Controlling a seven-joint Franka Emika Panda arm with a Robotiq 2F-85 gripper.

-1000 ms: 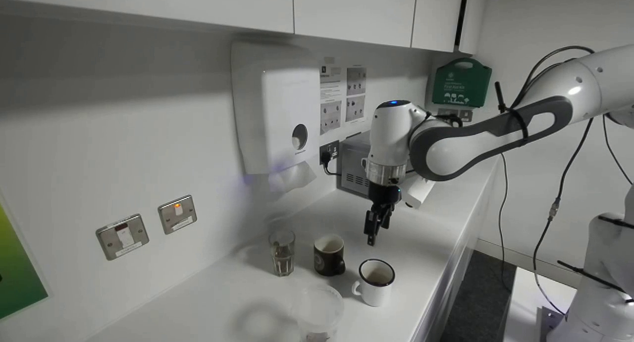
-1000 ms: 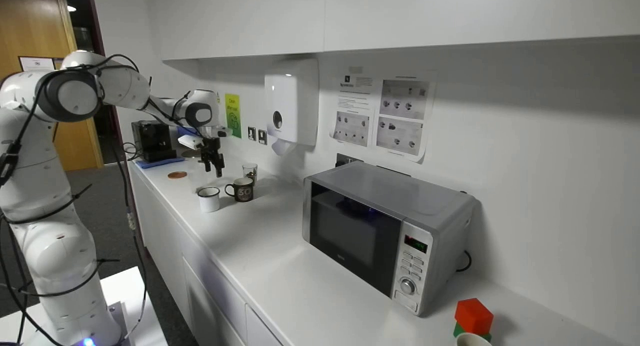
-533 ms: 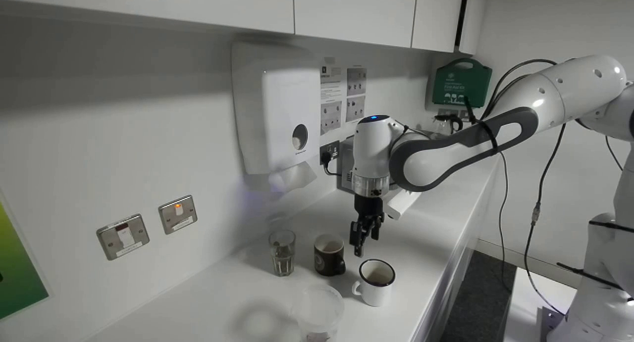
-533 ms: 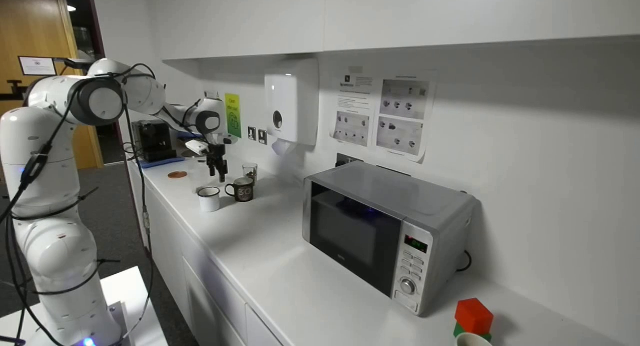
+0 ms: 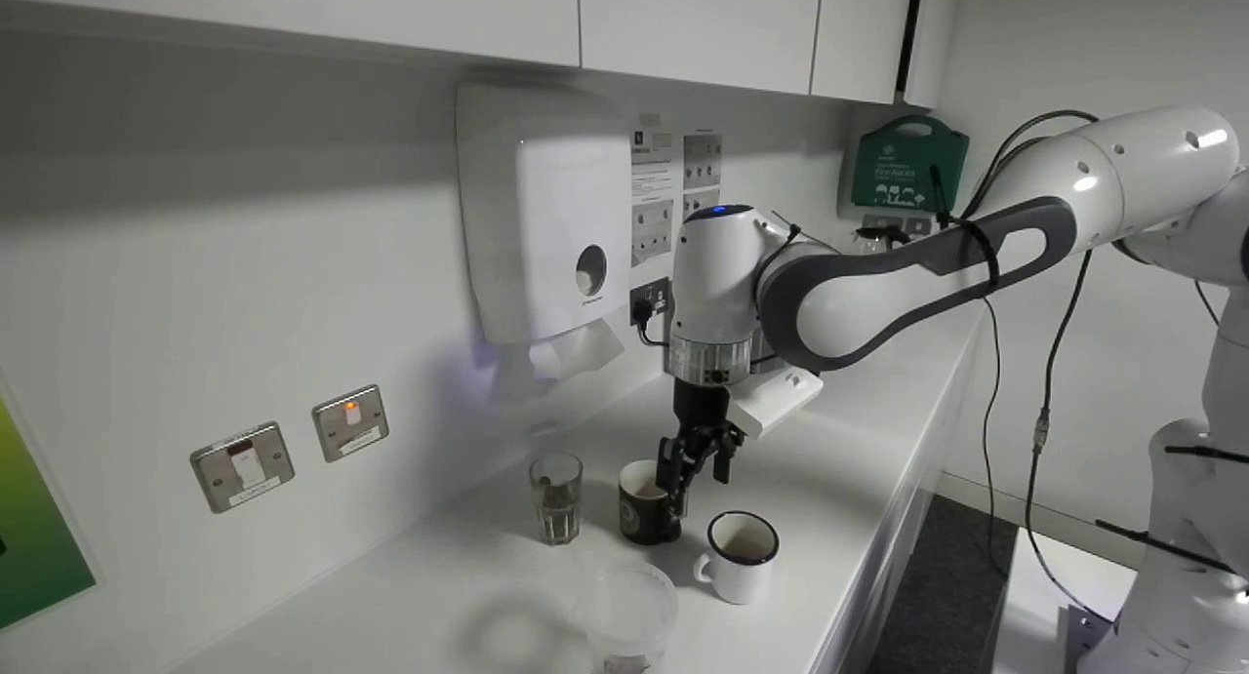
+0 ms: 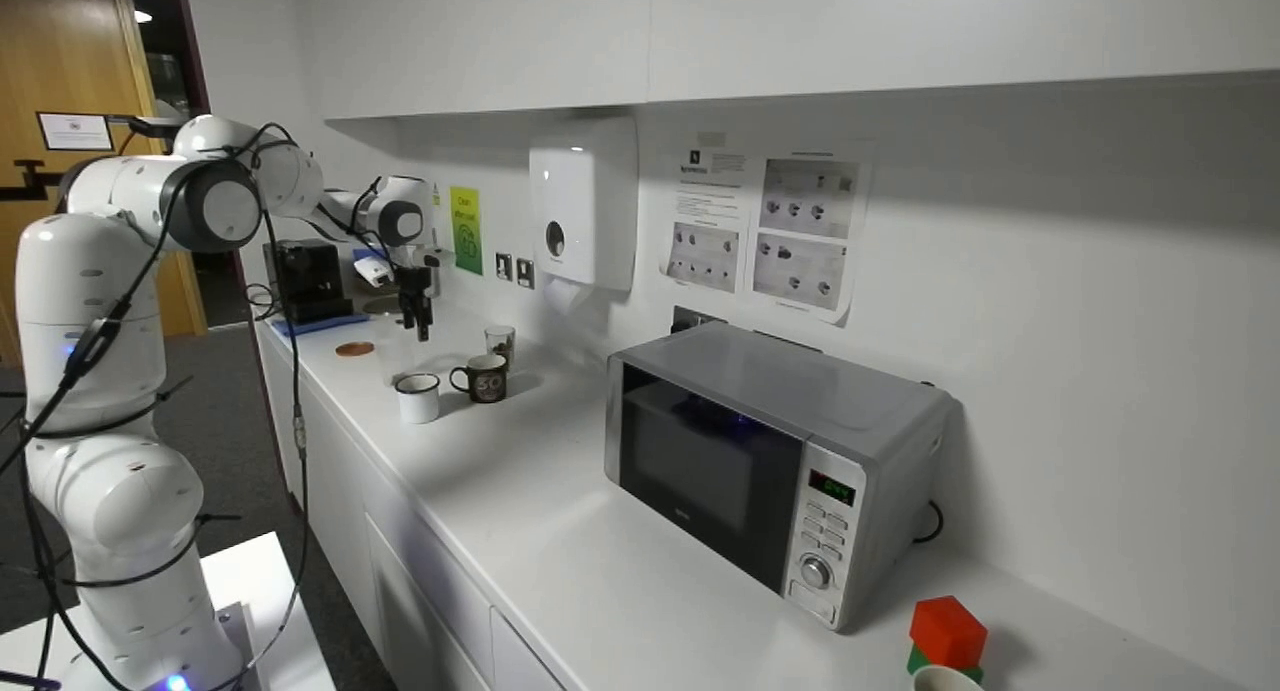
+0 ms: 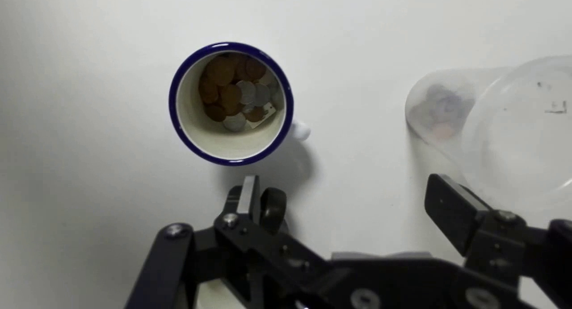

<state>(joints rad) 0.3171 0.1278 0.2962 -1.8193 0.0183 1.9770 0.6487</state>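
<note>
Gripper (image 7: 343,186) jaws were seen spread wide above the white counter (image 6: 520,531), fingers pointed down and nothing caught between them. In the wrist view, the white mug (image 7: 223,144) was shown just beyond one fingertip, upright, its blue rim uppermost; copper and silver coins (image 7: 237,92) and a small pale scrap (image 7: 264,116) were contained in it. A dark mug (image 5: 639,518) was set just beside it, nearer the wall (image 5: 244,245), and was partly hidden by the gripper in an exterior view.

So far as could be judged, no hold was established on anything. Both mugs were stood upright on the counter, the coins were lodged at the bottom of the white one, and a grip on either was left to be made.

Room was judged to be tight. What looked like the dark mug's handle (image 7: 273,207) was crowded by one finger in the wrist view, while a clear plastic tub (image 5: 624,606) was overlapped by the other; whether it was touched could not be told. Its small contents were too blurred to be named. A drinking glass (image 5: 558,498) was placed nearer the wall than the dark mug. Farther off, a microwave (image 6: 780,461), a red block (image 6: 947,633) near it, a copper-coloured disc (image 6: 354,349) and a paper-towel dispenser (image 6: 583,211) on the wall were shown in an exterior view.
</note>
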